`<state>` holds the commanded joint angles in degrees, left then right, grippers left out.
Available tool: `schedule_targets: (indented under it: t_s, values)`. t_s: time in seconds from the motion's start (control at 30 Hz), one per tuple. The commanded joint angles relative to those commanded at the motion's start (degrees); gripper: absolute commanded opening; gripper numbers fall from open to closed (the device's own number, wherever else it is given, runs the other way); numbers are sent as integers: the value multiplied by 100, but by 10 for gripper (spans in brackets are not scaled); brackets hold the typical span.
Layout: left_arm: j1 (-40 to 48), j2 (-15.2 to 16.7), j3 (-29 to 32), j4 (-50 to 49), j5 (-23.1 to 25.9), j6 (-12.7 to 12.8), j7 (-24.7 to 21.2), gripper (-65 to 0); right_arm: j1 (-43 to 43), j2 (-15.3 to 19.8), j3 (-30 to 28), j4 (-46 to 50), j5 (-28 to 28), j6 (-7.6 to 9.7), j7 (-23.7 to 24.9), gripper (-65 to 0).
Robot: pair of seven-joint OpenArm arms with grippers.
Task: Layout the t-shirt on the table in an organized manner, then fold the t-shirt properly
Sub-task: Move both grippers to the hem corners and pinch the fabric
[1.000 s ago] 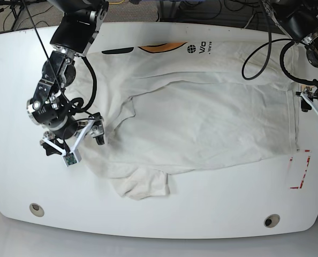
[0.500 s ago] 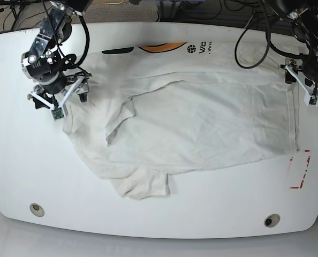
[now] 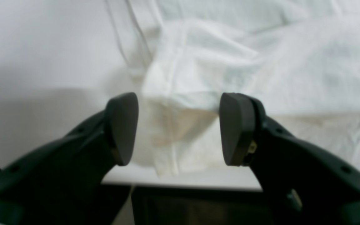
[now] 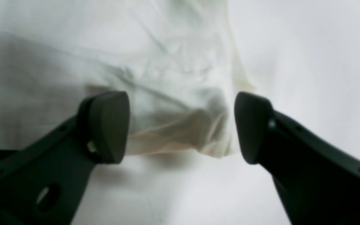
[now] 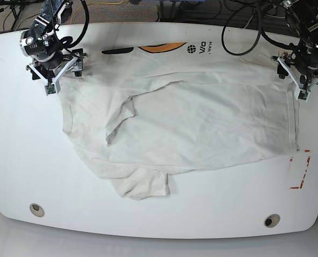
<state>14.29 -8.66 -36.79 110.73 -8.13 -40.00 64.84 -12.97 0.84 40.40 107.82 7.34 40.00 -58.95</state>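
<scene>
The white t-shirt (image 5: 202, 123) lies spread across the table (image 5: 20, 160), crumpled at its near left. Its orange graphic and black text show along the far edge. My right gripper (image 5: 60, 67) hovers over the shirt's far left corner. In the right wrist view that gripper (image 4: 181, 128) is open, and a rumpled corner of the t-shirt (image 4: 180, 125) sits between its fingers. My left gripper (image 5: 294, 72) is at the far right corner. It is open too (image 3: 180, 128), straddling a folded edge of the t-shirt (image 3: 183, 103).
Red tape marks (image 5: 301, 168) sit at the near right, just off the shirt's hem. Two small round holes (image 5: 36, 209) (image 5: 271, 220) lie near the front edge. Black cables hang behind the far edge. The table's edge (image 3: 198, 181) shows just under the left gripper.
Both arms have moved toward the far side of the table. The right gripper left the shirt's near left side for its far left corner; the left gripper shifted to the far right corner.
</scene>
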Motion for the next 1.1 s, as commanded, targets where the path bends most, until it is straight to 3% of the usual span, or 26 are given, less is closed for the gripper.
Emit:
schedule_targets:
  t_s: [0.2,0.37,0.57,0.83,1.1]
  values:
    - [185,-105,308,-9,185,0,-316,-265,123,70,237,-422,0,0,9,-159]
    - [325,-97,571,-26,246,0,-325,-265,211,202,264,-730,0,0,18,-160]
    - [387,-9,747,-35,651,0,-325,-265,202,202,264,-1029,0,0,290,-160]
    - [510,-35,747,-44,967,0,-334,-265,185,185,255,-1055,0,0,316,-160]
    - [369,-141,747,-905,1266,0,-448,-265,193,193,255,-1055,0,0,316,-162]
